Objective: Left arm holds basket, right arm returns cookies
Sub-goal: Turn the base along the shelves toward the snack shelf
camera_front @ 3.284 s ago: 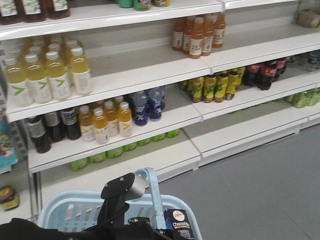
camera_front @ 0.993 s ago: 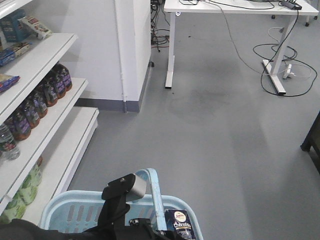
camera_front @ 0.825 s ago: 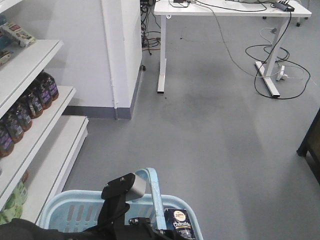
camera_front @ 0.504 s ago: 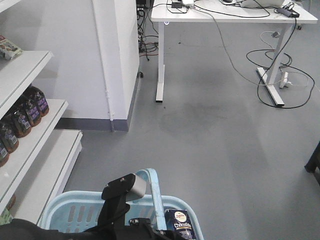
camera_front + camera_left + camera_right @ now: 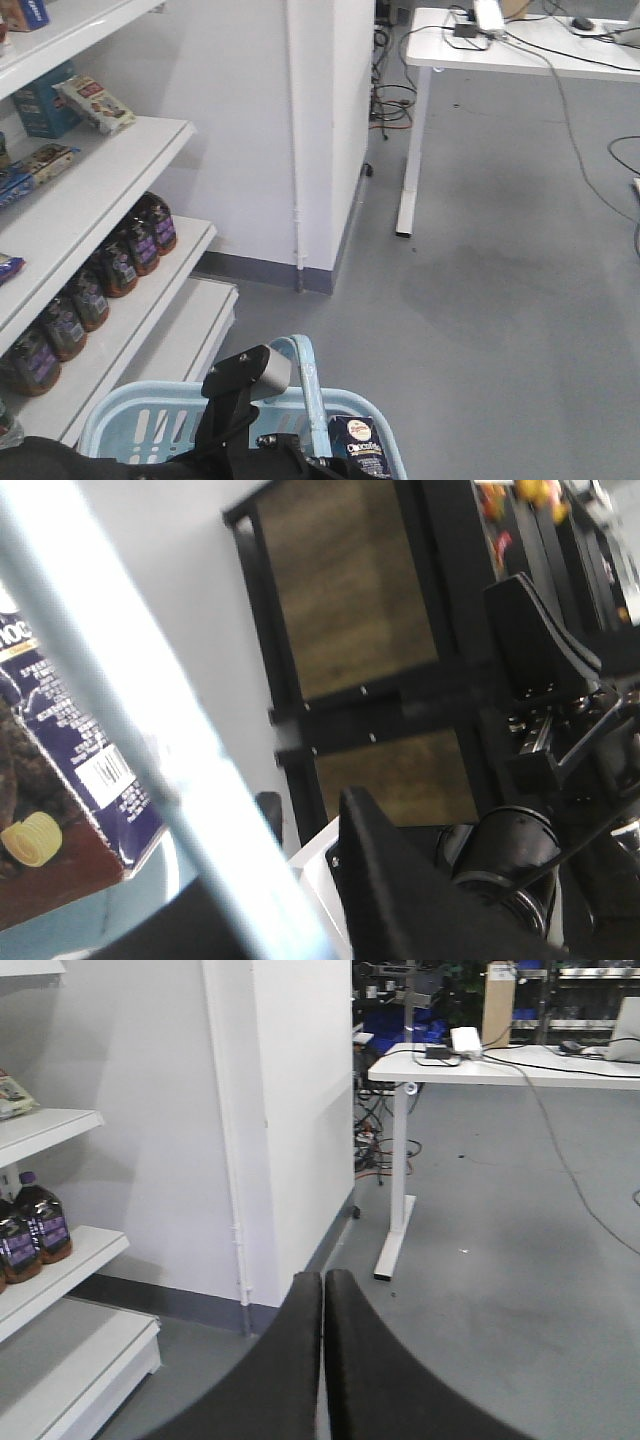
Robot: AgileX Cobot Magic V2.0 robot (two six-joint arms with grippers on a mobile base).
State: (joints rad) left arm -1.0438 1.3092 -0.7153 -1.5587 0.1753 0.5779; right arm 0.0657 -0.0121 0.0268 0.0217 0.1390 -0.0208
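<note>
The light blue basket is at the bottom of the front view, its hoop handle standing up. My left gripper, black with a silver block on top, is shut on that handle. In the left wrist view the handle runs as a pale blue bar between the black fingers. The cookies box, dark navy with a white round logo, stands in the basket's right end; it also shows in the left wrist view. My right gripper is shut and empty, facing the floor and a white wall corner.
White shelves stand at the left with brown juice bottles and snack packs. A white wall corner stands ahead. A white desk with cables is at the right back. Grey floor lies ahead.
The whole view has swung: the drinks shelves gave way to open floor and the desk, then the shelves and wall corner came back towards the middle. Basket, cookies box and left gripper hold their places.
</note>
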